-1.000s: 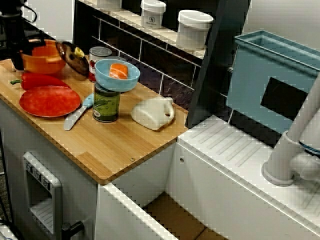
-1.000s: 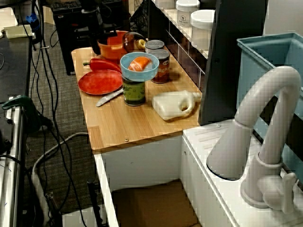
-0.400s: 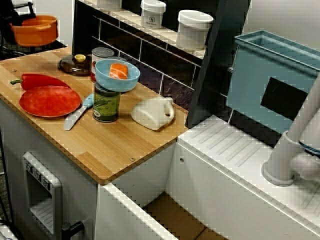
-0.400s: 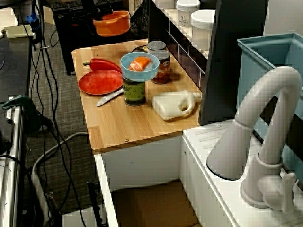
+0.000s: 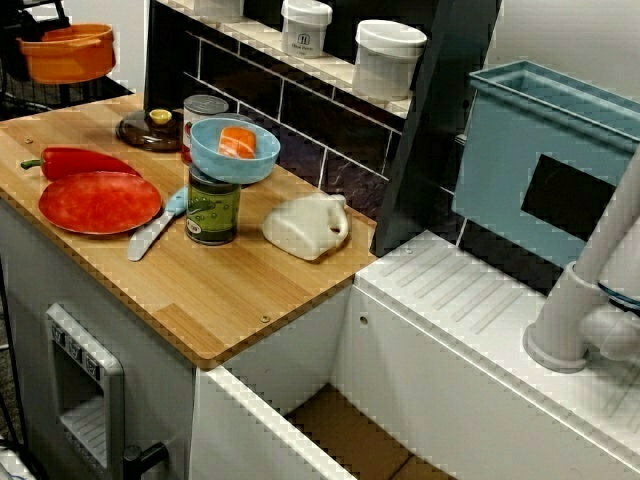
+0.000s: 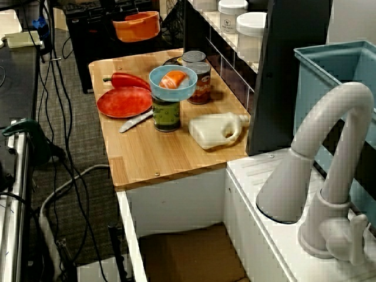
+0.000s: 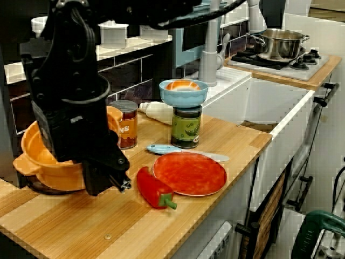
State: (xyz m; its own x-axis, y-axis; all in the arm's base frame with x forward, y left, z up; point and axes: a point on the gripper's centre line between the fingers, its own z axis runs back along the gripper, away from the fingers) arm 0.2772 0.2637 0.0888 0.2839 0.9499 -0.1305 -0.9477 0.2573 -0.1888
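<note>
An orange round pot (image 5: 68, 52) hangs clear of the light wooden counter (image 5: 230, 300), above the end farthest from the sink, clenched in the robot's black gripper (image 7: 102, 172). In the view from above, a dark round lid (image 5: 150, 128) with a yellow knob lies on the wood just beneath. Near it are a red pepper (image 5: 80, 160) beside a flat red plate (image 5: 100, 202), and a light blue bowl (image 5: 234, 150) perched on a green can (image 5: 213, 208).
</note>
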